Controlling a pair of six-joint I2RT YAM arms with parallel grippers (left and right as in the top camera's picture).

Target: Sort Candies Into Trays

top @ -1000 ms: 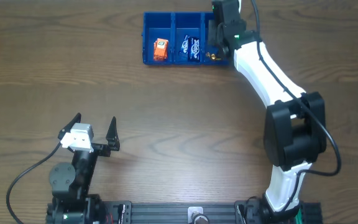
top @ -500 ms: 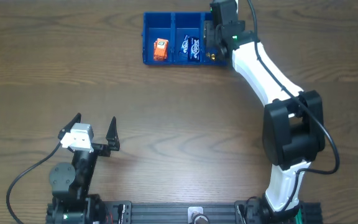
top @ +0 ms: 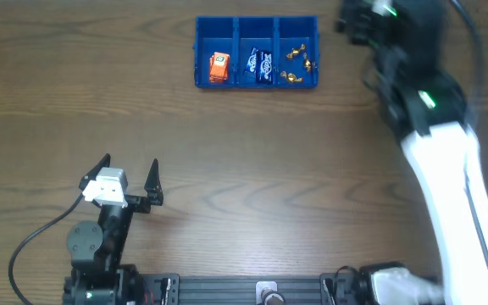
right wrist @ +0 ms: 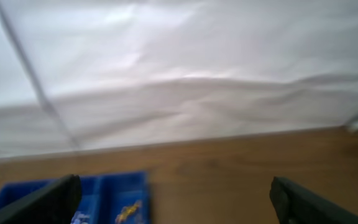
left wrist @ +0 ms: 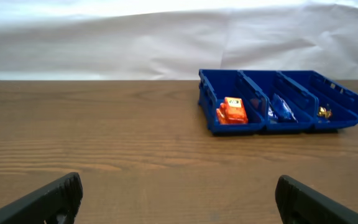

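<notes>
Blue tray (top: pixel 257 85) sat at the far side of the counter (top: pixel 227 152), with all the candy inside it: orange candy (top: pixel 219 67) in its left compartment, blue candy (top: pixel 261 64) in the middle one, gold candies (top: pixel 297 61) in the right one. No loose candy was visible on the counter around the tray.

Right pincer (right wrist: pixel 173 202) was raised beyond the tray's right end, spread wide and apparently empty, though that wrist view was smeared, so a small wrapper stuck to a finger couldn't be ruled out. Left pincer (top: pixel 129 165) was well short of the tray on the near side, wide open and holding nothing.

The step in hand was probably clearing the right arm off the tray. To do it well:
- go up first, then sideways, so no finger clips the tray's right wall and shifts it
- keep the pincer spread so nothing rides out with it
- confirm the gold candies lie inside the right compartment, not on its rim
</notes>
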